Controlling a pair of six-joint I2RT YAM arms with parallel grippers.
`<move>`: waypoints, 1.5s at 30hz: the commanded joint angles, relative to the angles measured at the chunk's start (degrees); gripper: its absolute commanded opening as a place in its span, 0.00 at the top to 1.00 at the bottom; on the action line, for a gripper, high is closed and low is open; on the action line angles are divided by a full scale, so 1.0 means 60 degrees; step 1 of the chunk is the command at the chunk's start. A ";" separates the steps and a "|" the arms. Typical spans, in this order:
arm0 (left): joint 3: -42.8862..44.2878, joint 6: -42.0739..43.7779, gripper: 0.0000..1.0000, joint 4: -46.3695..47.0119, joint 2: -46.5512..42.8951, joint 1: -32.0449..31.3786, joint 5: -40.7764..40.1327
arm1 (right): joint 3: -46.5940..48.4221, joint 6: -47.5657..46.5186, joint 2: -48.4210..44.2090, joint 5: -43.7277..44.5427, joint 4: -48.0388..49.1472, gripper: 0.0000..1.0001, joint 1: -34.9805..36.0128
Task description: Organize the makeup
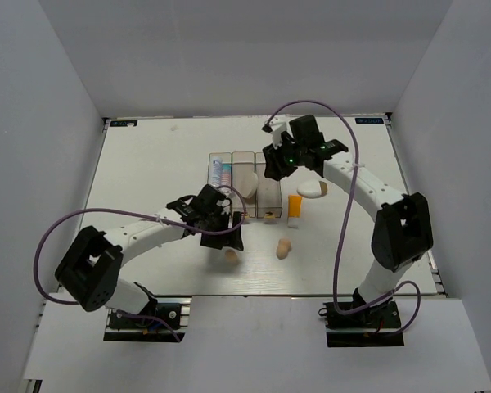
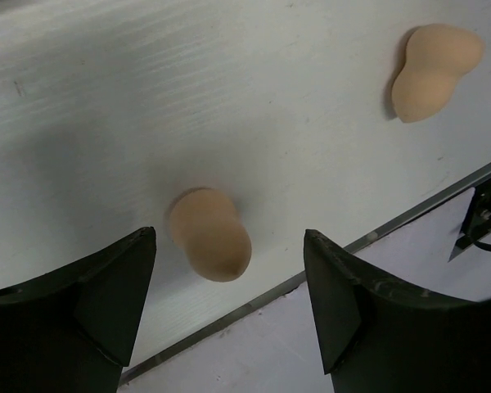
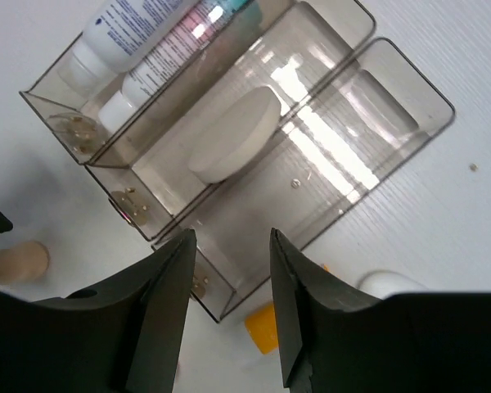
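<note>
My left gripper [image 1: 227, 239] is open and hovers just above a beige egg-shaped sponge [image 1: 231, 255]. In the left wrist view that sponge [image 2: 210, 235] lies on the table between the open fingers [image 2: 123, 278]. A second sponge [image 1: 284, 248] lies to its right and also shows in the left wrist view [image 2: 434, 70]. My right gripper [image 1: 280, 161] is open and empty above the right clear bin [image 3: 368, 123]. Two tubes with blue/pink marks [image 3: 147, 33] lie in the left bin. The round cream puff [image 3: 233, 135] lies in the middle bin. The orange tube [image 1: 295, 205] and the white-tan oval [image 1: 312, 188] lie on the table right of the bins.
The three clear bins [image 1: 244, 182] stand side by side at the table's middle. The table's near edge strip [image 2: 409, 217] runs just below the left gripper. White walls enclose the table on three sides.
</note>
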 commanded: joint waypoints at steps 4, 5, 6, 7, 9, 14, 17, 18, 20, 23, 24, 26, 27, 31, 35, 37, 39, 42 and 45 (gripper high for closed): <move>0.0643 0.0186 0.27 -0.0474 0.0633 -0.0651 -0.0596 | -0.1066 -0.0157 -0.0993 -0.0394 0.0427 0.50 -0.0575; 0.0716 0.0186 0.30 -0.0532 0.0735 -0.0652 -0.0670 | -0.1125 -0.0171 -0.1067 -0.0438 0.0412 0.49 -0.0620; 0.0775 0.0186 0.38 -0.0591 0.0925 -0.0783 -0.0714 | -0.1198 -0.0186 -0.1126 -0.0467 0.0383 0.49 -0.0649; 0.0819 0.0201 0.45 -0.0620 0.1014 -0.0900 -0.0845 | -0.1329 -0.0201 -0.1213 -0.0482 0.0368 0.49 -0.0780; 0.1024 0.0186 0.66 -0.0723 0.1117 -0.0988 -0.0992 | -0.1404 -0.0244 -0.1316 -0.0497 0.0339 0.49 -0.0840; 0.2061 0.0259 0.86 -0.1016 0.1000 -0.0989 -0.1416 | -0.1711 -0.0450 -0.1624 -0.0453 0.0265 0.50 -0.1103; 0.2939 0.0347 0.88 -0.1016 0.0941 -0.0873 -0.1695 | -0.2091 -0.0538 -0.1902 -0.0438 0.0295 0.50 -0.1191; 0.3161 0.0347 0.89 -0.0973 0.0970 -0.0770 -0.1899 | -0.2194 -0.0567 -0.2033 -0.0453 0.0295 0.50 -0.1206; 0.3586 0.0478 0.89 -0.0812 0.1102 -0.0769 -0.2700 | -0.2531 -0.0684 -0.2166 -0.0526 0.0280 0.50 -0.1265; 0.4655 0.0640 0.87 -0.0942 0.1772 -0.0682 -0.3363 | -0.2998 -0.1049 -0.2502 -0.0687 0.0207 0.50 -0.1309; 0.5136 0.0684 0.87 -0.0943 0.1979 -0.0580 -0.3757 | -0.3102 -0.1152 -0.2634 -0.0746 0.0178 0.50 -0.1309; 0.5578 0.0786 0.87 -0.0885 0.2520 -0.0491 -0.4082 | -0.3423 -0.1430 -0.2853 -0.0965 0.0090 0.50 -0.1323; 0.5929 0.0816 0.87 -0.0841 0.2683 -0.0404 -0.4301 | -0.3527 -0.1518 -0.2927 -0.1053 0.0075 0.50 -0.1295; 0.6705 0.0962 0.86 -0.1059 0.3591 -0.0213 -0.4639 | -0.3923 -0.2089 -0.3191 -0.1754 -0.0115 0.49 -0.1280; 0.7206 0.0904 0.80 -0.1557 0.4207 -0.0110 -0.5167 | -0.4230 -0.3333 -0.3367 -0.2765 -0.0656 0.39 -0.1250; 0.7279 0.0918 0.69 -0.1631 0.4325 -0.0022 -0.5182 | -0.4377 -0.4036 -0.3440 -0.3306 -0.0920 0.35 -0.1221; 0.7280 0.0933 0.48 -0.1602 0.4340 -0.0022 -0.5124 | -0.4523 -0.4882 -0.3499 -0.3848 -0.1183 0.28 -0.1192; 0.7309 0.0948 0.28 -0.1588 0.4296 -0.0022 -0.5065 | -0.4568 -0.5881 -0.3426 -0.4435 -0.1564 0.20 -0.1162; 0.7324 0.0918 0.24 -0.1500 0.4135 -0.0022 -0.4963 | -0.4699 -0.7024 -0.3222 -0.4744 -0.1887 0.17 -0.1046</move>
